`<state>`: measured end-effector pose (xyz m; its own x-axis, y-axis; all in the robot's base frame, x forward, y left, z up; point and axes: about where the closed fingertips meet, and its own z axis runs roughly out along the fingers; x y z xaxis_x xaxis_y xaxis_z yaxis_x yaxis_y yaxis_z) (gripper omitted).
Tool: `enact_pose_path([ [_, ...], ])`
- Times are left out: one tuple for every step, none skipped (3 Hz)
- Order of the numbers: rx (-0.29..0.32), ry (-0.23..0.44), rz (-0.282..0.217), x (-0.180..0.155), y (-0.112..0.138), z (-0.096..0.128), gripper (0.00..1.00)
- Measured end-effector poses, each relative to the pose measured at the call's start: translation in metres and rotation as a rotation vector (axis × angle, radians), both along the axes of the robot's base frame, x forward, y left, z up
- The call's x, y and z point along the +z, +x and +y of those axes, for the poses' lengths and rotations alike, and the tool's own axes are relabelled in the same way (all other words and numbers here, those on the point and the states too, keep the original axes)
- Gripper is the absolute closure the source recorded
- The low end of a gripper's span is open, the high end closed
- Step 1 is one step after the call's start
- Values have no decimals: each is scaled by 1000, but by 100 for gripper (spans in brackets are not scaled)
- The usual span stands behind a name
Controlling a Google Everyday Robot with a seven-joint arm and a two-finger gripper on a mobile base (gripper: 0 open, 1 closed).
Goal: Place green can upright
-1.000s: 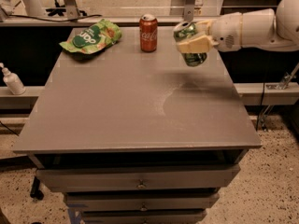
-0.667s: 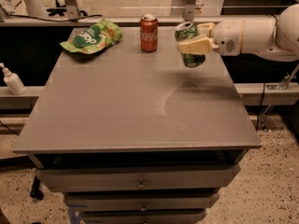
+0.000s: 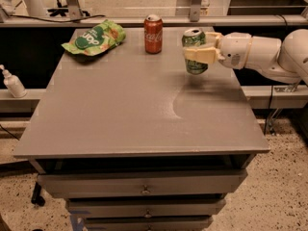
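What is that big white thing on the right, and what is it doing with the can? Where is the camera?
The white thing is a robot's arm. At its end is a gripper, a simple hand with two fingers that squeeze together. Here it reaches in from the right over the far right part of the grey table, and it is closed around the green can, holding it upright. I cannot tell whether the can's bottom touches the table.

There is only one camera. It looks down at the table from the front, but I cannot say what it is fixed to.

Also on the table, near the back edge, stand a red cola can and, further left, a flat green snack bag. Under the tabletop are drawers.
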<state>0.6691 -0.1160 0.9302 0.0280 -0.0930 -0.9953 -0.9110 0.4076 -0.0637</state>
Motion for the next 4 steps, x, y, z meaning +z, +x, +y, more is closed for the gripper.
enact_pose_path([
  [12, 36, -37, -9, 1, 3, 100],
  [37, 57, -67, -19, 1, 7, 100],
  [57, 91, -87, -28, 1, 7, 100],
  [72, 113, -84, -38, -1, 6, 82],
])
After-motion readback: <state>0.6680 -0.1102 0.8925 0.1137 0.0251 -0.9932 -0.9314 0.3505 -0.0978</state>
